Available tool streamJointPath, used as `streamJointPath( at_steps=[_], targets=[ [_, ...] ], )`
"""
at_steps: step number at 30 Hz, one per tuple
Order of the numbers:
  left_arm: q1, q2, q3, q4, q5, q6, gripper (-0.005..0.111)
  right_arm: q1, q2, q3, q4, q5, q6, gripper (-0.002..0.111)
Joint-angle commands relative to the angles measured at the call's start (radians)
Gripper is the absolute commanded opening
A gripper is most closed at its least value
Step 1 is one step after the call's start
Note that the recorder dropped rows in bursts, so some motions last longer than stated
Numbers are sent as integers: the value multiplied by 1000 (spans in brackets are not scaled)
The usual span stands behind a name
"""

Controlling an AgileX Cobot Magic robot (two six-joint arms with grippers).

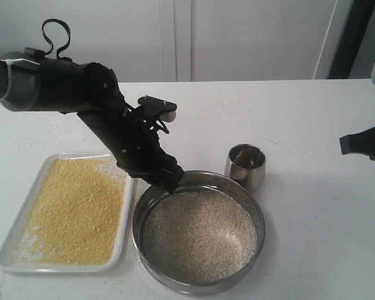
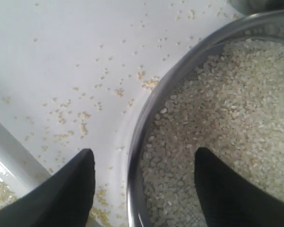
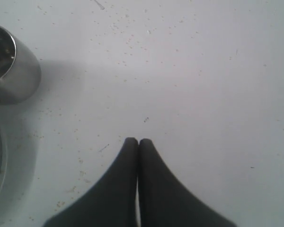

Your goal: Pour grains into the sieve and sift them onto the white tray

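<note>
The sieve (image 1: 257, 212) rests on the table right of the white tray (image 1: 6, 255), its mesh covered by coarse pale grains (image 1: 200, 234). Fine golden grains (image 1: 78, 209) lie spread over the tray. My left gripper (image 1: 169, 178) stands open at the sieve's far-left rim. In the left wrist view the sieve's rim (image 2: 146, 123) runs between the two spread fingers (image 2: 71, 189), one outside over the table and one over the pale grains (image 2: 227, 109), neither pressing the rim. My right gripper (image 3: 138, 142) is shut and empty above bare table; its arm (image 1: 365, 140) shows at the right edge.
A small steel cup (image 1: 245, 165) stands upright just behind the sieve, also seen as the cup (image 3: 12, 66) in the right wrist view. Stray golden grains (image 2: 80, 118) dot the table between tray and sieve. A white wall rises behind the table.
</note>
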Motion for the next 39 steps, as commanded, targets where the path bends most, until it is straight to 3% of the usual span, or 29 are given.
streamJointPath(
  at_steps=[1, 6, 9, 17, 23, 28, 34, 39],
  targets=[
    [-2, -37, -5, -14, 36, -16, 64, -4, -7, -5, 0, -6, -3, 0],
    [0, -94, -5, 4, 89, -16, 64, -4, -7, -5, 0, -6, -3, 0],
    [0, -124, -5, 22, 122, -16, 57, -4, -7, -5, 0, -6, -3, 0],
    [0, -212, -5, 236, 338, -28, 0, -4, -7, -5, 0, -6, -3, 0],
    [2, -275, -5, 370, 463, -130, 0, -4, -7, -5, 0, -6, -3, 0],
    [2, -336, -5, 385, 532, -139, 0, -4, -7, -5, 0, -6, -3, 0],
    [2, -412, 1, 360, 514, -212, 0, -4, -7, -5, 0, -6, -3, 0],
    [2, -512, 89, 275, 426, -212, 0, -4, -7, -5, 0, -6, -3, 0]
  ],
)
